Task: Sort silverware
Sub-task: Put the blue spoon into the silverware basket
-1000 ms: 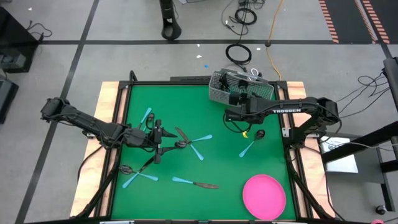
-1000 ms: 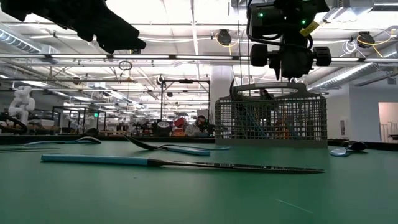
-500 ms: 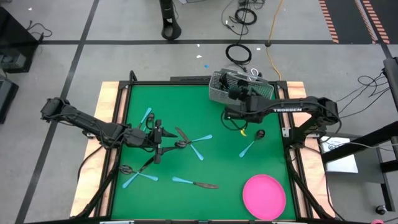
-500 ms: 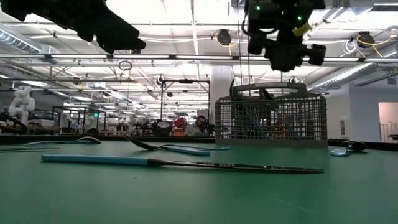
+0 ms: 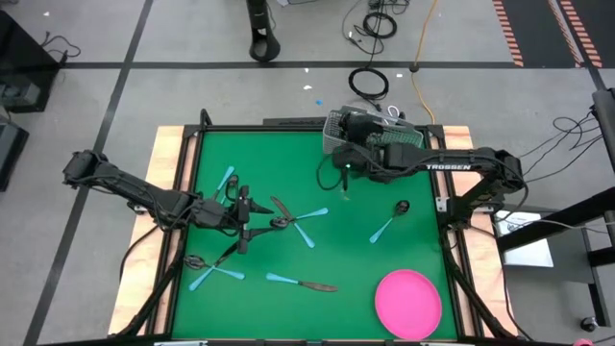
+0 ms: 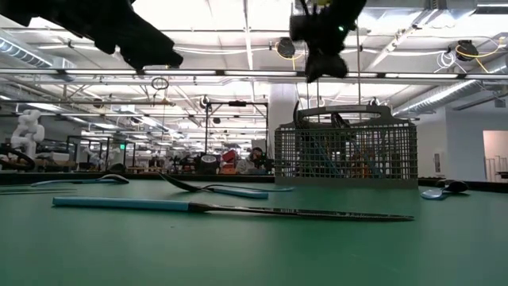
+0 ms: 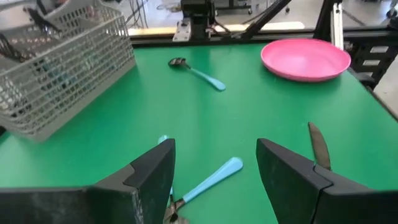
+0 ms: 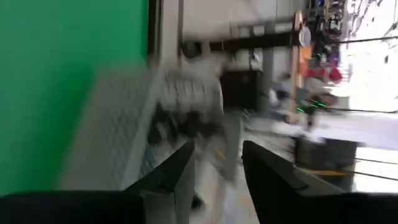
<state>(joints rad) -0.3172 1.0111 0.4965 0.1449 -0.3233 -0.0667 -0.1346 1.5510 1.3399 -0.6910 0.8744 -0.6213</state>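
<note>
The silverware (image 5: 288, 219), small forks, spoons and knives with light blue handles and dark metallic heads, lies scattered flat on the green table (image 5: 336, 250), mostly around nine o'clock, with one knife (image 6: 230, 208) nearest at six o'clock and a lone spoon (image 5: 389, 220) toward three. These pieces look light, stiff and thin; lying flush, they would likely be slippery at the heads, so the thicker blue handle seems the better place to pinch. The left tool (image 7: 214, 177) hovers well above the nine o'clock cluster with its fingers spread and empty, a blue handle (image 7: 211, 179) between them. Farther off, the right arm reaches toward twelve o'clock, its right tool (image 5: 348, 165) raised beside the grey wire-mesh caddy (image 5: 380, 135), fingers apart with nothing visibly between them.
</note>
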